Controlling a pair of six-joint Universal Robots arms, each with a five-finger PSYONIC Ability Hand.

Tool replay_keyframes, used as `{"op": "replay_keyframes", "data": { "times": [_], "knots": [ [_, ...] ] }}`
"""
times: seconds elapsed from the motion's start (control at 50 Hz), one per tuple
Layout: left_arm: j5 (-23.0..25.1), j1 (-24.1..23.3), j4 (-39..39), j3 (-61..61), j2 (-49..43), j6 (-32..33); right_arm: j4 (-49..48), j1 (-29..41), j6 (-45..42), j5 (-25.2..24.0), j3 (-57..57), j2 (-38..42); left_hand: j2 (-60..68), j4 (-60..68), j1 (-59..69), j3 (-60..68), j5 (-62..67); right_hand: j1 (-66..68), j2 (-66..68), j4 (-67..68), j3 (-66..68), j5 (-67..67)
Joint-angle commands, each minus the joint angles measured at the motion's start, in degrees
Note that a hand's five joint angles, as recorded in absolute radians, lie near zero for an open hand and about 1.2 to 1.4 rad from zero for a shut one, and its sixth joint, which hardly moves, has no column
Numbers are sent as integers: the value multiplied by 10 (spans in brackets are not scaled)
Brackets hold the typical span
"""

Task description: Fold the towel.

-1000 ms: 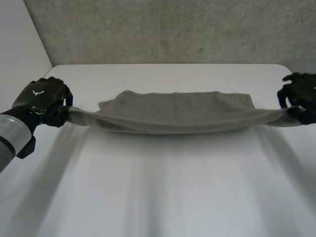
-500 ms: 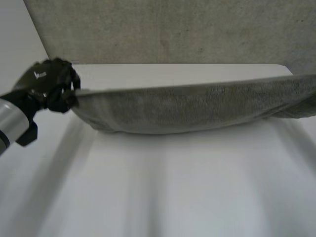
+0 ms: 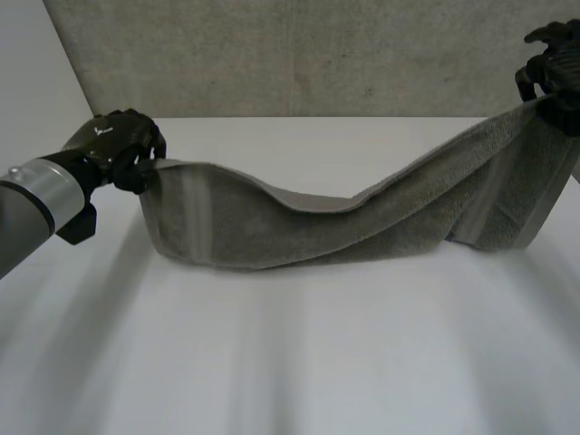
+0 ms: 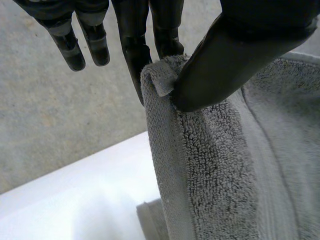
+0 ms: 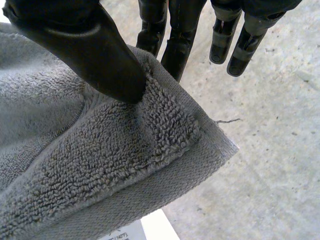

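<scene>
Towel [image 3: 299,227] hangs doubled between my hands, its sagging lower fold close to the table [image 3: 290,362]. Left hand [image 3: 113,145] pinches one corner, thumb against fingers. Right hand [image 3: 555,71], higher, pinches the other likewise. I should level both hands, then lower evenly under tension.

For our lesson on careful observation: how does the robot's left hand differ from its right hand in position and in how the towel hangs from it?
The left hand is low over the table; the right hand is much higher. The towel drops only a little below the left hand, but slopes up in a long climb to the right hand. Both pinch an end of the towel between thumb and fingers.
</scene>
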Motion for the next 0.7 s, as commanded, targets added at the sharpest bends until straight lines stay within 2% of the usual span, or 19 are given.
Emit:
{"op": "replay_keyframes", "data": {
  "times": [0.02,0.14,0.3,0.36,0.46,0.6,0.7],
  "knots": [
    [3,3,-1,-32,13,6,9,-6,-2,-5,37,-8,61,-29,49,-25,35,68,49,-34,-4,36],
    [5,5,-7,-50,36,6,16,-13,-3,-24,80,-25,61,-29,49,-25,35,68,49,-34,-4,36],
    [9,12,-21,-87,91,6,44,-82,-41,-104,190,-53,61,-29,49,-25,35,68,49,-34,-4,36],
    [20,22,-21,-104,117,6,56,-96,-56,-114,202,-57,61,-29,49,-25,35,68,49,-34,-4,36],
    [63,56,-30,-118,159,5,130,-145,-118,-145,220,-66,61,-29,49,-25,35,68,49,-34,-4,36],
    [89,73,-30,-117,156,4,179,-149,-192,-154,211,-54,61,-29,49,-25,35,68,49,-34,-4,36],
    [89,63,-28,-115,105,6,193,-144,-230,-147,196,6,61,-29,49,-25,35,68,49,-34,-4,36]
  ]
}}
